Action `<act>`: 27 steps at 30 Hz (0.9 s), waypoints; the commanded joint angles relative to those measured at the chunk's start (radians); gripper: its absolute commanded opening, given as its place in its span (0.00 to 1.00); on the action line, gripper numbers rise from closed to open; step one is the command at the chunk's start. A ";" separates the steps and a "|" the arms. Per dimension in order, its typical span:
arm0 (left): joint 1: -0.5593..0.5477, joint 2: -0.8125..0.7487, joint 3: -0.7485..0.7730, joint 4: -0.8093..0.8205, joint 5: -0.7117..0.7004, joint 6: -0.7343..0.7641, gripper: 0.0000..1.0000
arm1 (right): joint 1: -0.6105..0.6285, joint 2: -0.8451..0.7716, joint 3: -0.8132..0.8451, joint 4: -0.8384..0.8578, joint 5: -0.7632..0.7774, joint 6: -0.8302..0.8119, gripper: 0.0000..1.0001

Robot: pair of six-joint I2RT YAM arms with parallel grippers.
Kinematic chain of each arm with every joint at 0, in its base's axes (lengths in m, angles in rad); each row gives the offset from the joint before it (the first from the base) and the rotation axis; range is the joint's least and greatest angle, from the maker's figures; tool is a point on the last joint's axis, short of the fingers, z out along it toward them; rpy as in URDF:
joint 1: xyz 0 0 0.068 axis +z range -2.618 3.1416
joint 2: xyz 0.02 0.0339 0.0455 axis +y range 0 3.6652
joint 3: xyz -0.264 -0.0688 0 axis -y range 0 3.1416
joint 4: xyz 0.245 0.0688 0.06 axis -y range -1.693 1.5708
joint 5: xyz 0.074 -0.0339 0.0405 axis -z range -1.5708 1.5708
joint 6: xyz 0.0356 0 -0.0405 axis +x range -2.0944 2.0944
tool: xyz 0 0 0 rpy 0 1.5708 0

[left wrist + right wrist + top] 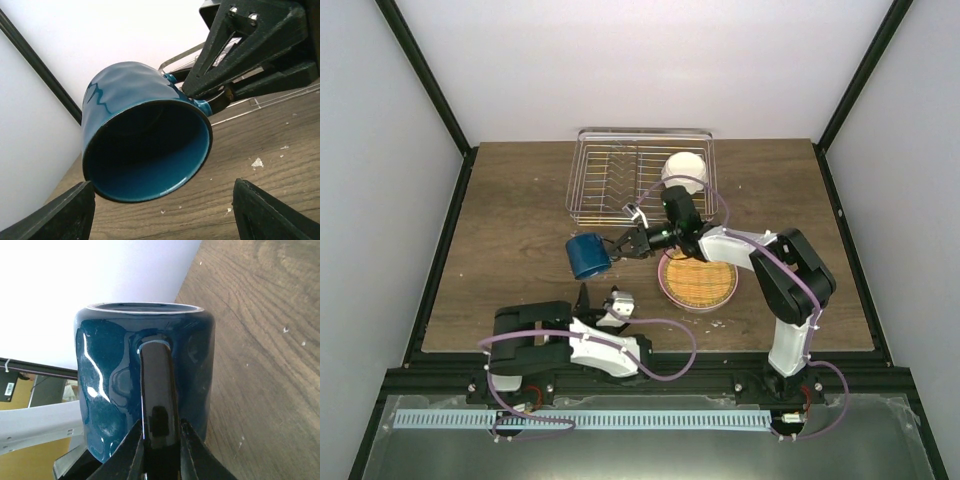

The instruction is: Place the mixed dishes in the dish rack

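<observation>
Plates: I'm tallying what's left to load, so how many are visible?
2, stacked right of centre in the top view: a yellow ribbed plate atop a pink plate. Another may hide between them.

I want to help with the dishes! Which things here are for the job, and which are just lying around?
For the job: blue mug, its handle in the right gripper; white bowl in the dish rack; yellow plate on a pink plate.
Lying about: small white crumbs on the table.
</observation>
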 commanded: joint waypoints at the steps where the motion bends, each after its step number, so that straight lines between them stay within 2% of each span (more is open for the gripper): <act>1: -0.016 -0.047 0.012 0.005 0.007 -0.200 0.77 | 0.010 -0.035 0.108 -0.031 0.020 -0.065 0.04; 7: -0.020 -0.194 0.014 0.005 0.033 -0.131 0.79 | 0.005 -0.060 0.181 -0.191 0.108 -0.169 0.04; 20: -0.019 -0.441 -0.019 0.005 0.025 0.062 0.80 | -0.025 -0.056 0.225 -0.376 0.248 -0.296 0.04; 27: 0.123 -0.590 -0.021 0.007 0.086 0.267 0.84 | -0.044 -0.048 0.226 -0.450 0.342 -0.350 0.04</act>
